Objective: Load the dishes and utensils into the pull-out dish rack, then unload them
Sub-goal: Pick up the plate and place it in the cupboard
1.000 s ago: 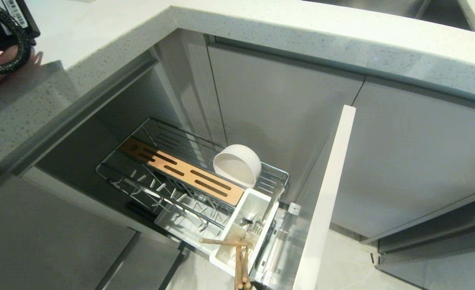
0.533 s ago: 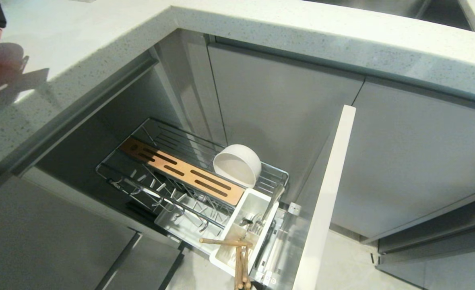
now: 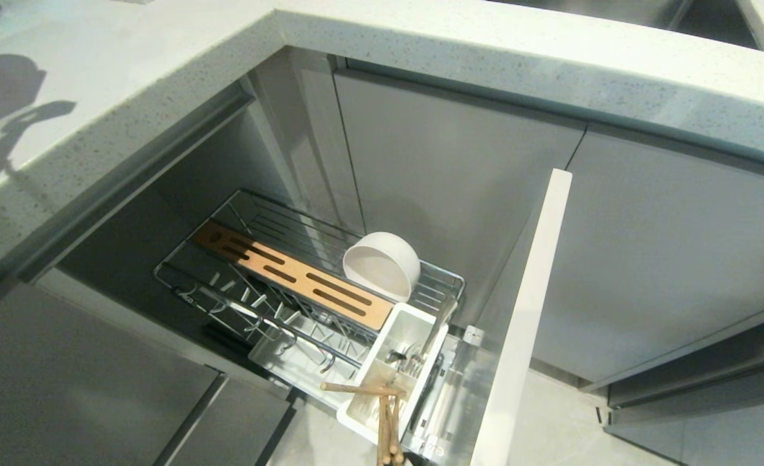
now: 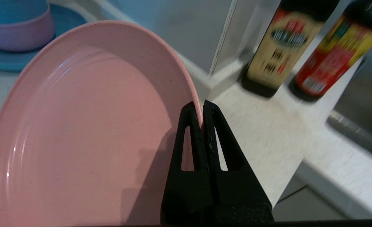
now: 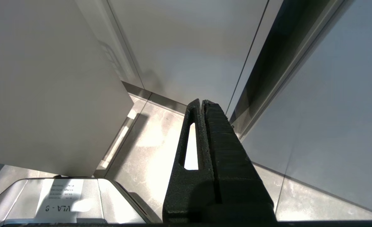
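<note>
Left gripper (image 4: 201,105) pinched tight on rim of large shallow pink plate (image 4: 85,132) – above the countertop. Cream-white round bowl (image 3: 382,265) tilted in chrome wire pull-out rack (image 3: 226,213). Right gripper (image 5: 201,102) closed – empty.

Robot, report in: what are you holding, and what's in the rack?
Left gripper shut on pink plate rim, above counter. Right gripper shut, empty, parked. Rack open: bowl, chopsticks in. Nothing blocking.

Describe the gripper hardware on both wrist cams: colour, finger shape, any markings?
The left gripper and right gripper look alike: matte black fingers, each a tapering wedge with a long cut-out slot, widening into a black block at the base. The right gripper's surface shows fine ridges. No markings or cables are visible.
</note>
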Tool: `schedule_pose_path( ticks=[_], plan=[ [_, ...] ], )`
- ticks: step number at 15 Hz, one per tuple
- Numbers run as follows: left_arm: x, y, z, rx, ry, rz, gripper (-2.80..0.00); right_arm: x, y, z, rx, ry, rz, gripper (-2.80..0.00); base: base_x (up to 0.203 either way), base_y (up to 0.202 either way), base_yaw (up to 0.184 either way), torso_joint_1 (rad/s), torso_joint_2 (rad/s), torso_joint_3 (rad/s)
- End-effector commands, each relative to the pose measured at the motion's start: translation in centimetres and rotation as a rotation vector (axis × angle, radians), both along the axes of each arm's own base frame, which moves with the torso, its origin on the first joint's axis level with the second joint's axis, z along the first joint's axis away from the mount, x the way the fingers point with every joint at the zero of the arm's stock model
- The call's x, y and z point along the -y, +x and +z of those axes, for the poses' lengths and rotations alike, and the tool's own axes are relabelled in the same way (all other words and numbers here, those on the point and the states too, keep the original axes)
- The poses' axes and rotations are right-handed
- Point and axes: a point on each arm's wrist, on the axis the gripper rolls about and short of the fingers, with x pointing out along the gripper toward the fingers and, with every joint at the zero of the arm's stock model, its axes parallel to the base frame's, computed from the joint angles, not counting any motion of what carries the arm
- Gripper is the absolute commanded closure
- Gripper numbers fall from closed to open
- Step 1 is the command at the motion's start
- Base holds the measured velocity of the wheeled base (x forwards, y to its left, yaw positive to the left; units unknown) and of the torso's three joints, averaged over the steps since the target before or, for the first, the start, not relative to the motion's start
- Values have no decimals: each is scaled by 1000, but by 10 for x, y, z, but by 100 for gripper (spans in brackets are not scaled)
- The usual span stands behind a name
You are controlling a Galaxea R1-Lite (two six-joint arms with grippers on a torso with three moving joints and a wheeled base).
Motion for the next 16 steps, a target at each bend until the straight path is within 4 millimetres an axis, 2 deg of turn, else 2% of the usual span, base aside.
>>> schedule_pose_path(
  ticks=[1,6,9,12,14,16],
  plan=[
    [2,-6,7,69,-47,-34,0,0,0,0,-2,0,0,0,0,0,0,0,0,0],
    [19,-18,19,219,-257,-232,0,0,0,0,-2,0,0,0,0,0,0,0,0,0],
    [44,-23,24,300,-368,-381,0,0,0,0,-2,0,0,0,0,0,0,0,0,0],
    [82,-37,24,317,-457,-552,0,0,0,0,-2,0,0,0,0,0,0,0,0,0],
    [121,-52,18,312,-497,-649,0,0,0,0,-2,0,0,0,0,0,0,0,0,0],
    [156,-64,8,322,-489,-673,0,0,0,0,-2,0,0,0,0,0,0,0,0,0]
  ],
)
